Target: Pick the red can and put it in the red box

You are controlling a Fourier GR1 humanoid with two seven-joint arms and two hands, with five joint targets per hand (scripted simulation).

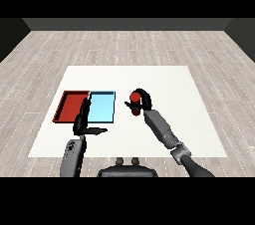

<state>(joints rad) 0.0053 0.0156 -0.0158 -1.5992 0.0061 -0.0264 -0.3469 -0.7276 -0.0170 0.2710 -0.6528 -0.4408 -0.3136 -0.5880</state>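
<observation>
1. The step in hand looks like the pick, or the moment just after it: the right robot hand (143, 97) is curled round the red can (134, 103), its fingers arching over the can's far side and right flank.

2. The red can is to the right of the two trays, near the middle of the white worktop (189, 119). Whether its base touches the worktop or is just clear of it cannot be told from this view.

3. The can stands roughly upright, its long axis close to vertical, with the top rim up and leaning slightly toward the far side. Its dark lower end points down at the worktop.

4. The red tray (63, 105) lies at the left, with the light blue tray (102, 107) touching its right side. The blue tray lies between the can and the goal.

5. The next move, as I judge it, calls for raising the can and carrying it left, over the blue tray, then lowering it inside the red tray's rim before the fingers let go.

6. The left robot hand (83, 119) holds nothing; its fingers are straight and point toward the far side, over the seam between the two trays, thumb out to the right. It may stand in the carry path.
</observation>
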